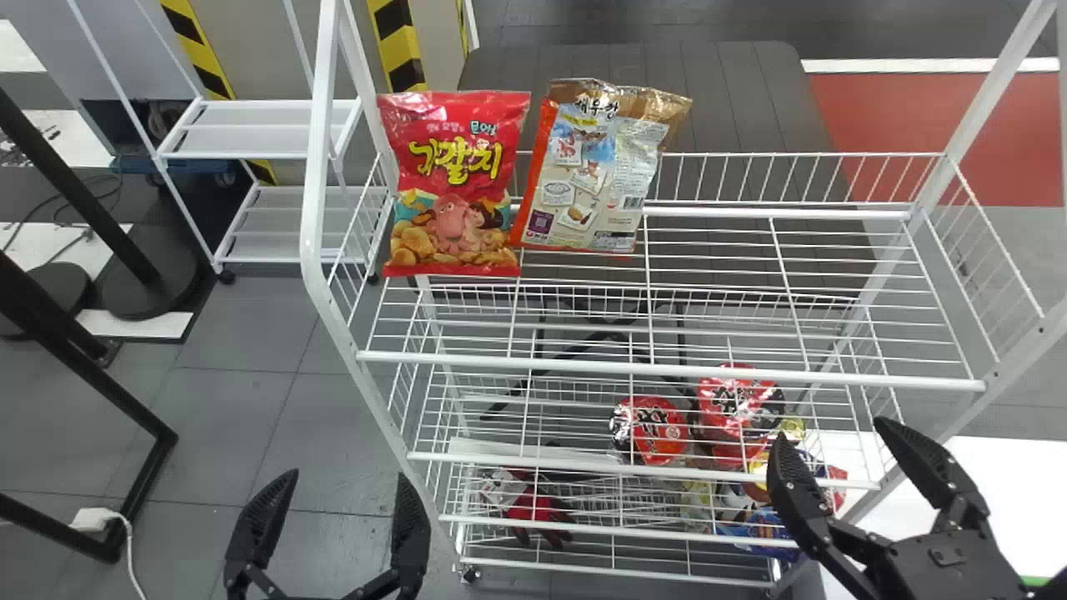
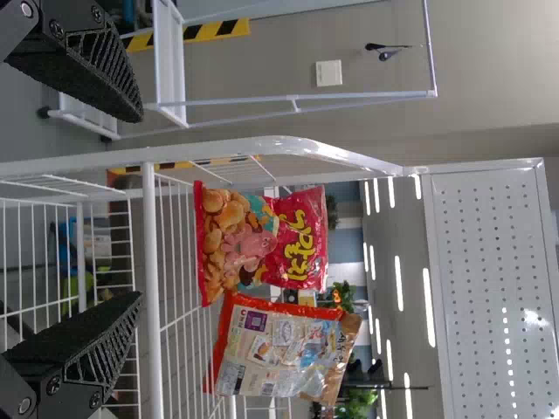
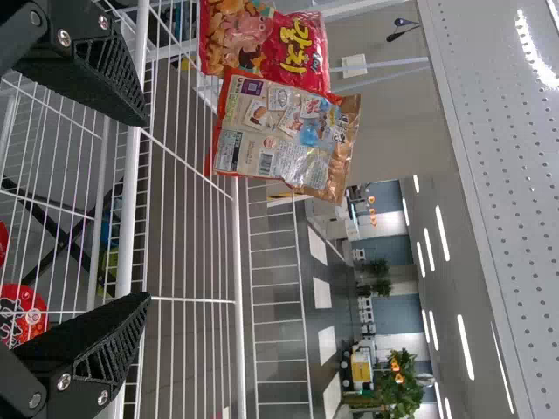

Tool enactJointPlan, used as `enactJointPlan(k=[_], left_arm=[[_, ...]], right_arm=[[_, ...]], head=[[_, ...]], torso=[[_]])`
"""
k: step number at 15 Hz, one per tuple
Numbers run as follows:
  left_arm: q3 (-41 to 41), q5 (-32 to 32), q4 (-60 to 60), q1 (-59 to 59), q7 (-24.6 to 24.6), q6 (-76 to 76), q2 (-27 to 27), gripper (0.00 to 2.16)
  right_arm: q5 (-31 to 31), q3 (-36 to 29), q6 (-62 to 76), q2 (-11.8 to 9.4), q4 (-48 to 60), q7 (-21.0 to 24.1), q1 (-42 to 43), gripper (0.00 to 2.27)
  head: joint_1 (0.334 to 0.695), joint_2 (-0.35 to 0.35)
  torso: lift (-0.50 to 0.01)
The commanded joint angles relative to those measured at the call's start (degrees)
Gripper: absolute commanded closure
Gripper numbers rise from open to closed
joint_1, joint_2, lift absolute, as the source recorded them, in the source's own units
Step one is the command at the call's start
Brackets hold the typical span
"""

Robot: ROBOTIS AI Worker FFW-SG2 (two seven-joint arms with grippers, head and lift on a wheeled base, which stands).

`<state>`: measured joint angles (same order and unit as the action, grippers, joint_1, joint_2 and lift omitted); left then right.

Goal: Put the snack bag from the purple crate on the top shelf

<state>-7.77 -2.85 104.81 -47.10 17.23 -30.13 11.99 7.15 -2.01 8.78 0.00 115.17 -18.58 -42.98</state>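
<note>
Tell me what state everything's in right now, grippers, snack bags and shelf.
Left gripper: open, holding nothing.
Right gripper: open, holding nothing.
Red snack bag: upright on the upper wire shelf, front showing.
Orange-and-silver snack bag: standing beside it, slightly tilted, back showing.
Upper wire shelf: bearing both bags.
Round red packs: lower in the rack.

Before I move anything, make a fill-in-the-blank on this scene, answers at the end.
In the head view, the red snack bag stands to the ____ of the gold-topped bag.
On the rack, a red-topped cup sits ____ the level of both bags.
The left claw and right claw are ____, not shut.
Missing words: left; below; open.
</note>
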Motion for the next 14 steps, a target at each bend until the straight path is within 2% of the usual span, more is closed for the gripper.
enactJointPlan(k=[1,4,8,14], left_arm=[[-0.1,-0.1,0.4,-0.1,0.0,-0.1,0.1,0.1],[-0.6,0.0,0.7,0.0,0.0,-0.3,-0.1,0.1],[-0.8,0.2,1.0,-0.1,2.4,-1.5,-0.2,0.1],[-0.8,0.4,0.9,-0.1,2.5,-2.3,-0.4,0.1]], right_arm=[[-0.2,0.1,0.8,0.1,-0.6,0.0,0.0,0.12],[-0.4,0.0,1.5,0.1,-0.9,0.1,-0.1,0.12],[-0.4,-0.1,2.2,0.1,-1.4,0.1,-0.2,0.12],[-0.4,0.0,2.2,0.1,-2.2,0.7,0.0,0.12]], head=[[0.695,0.083],[0.695,0.081],[0.695,0.074],[0.695,0.079]], torso=[[0.0],[0.0],[0.0],[0.0]])
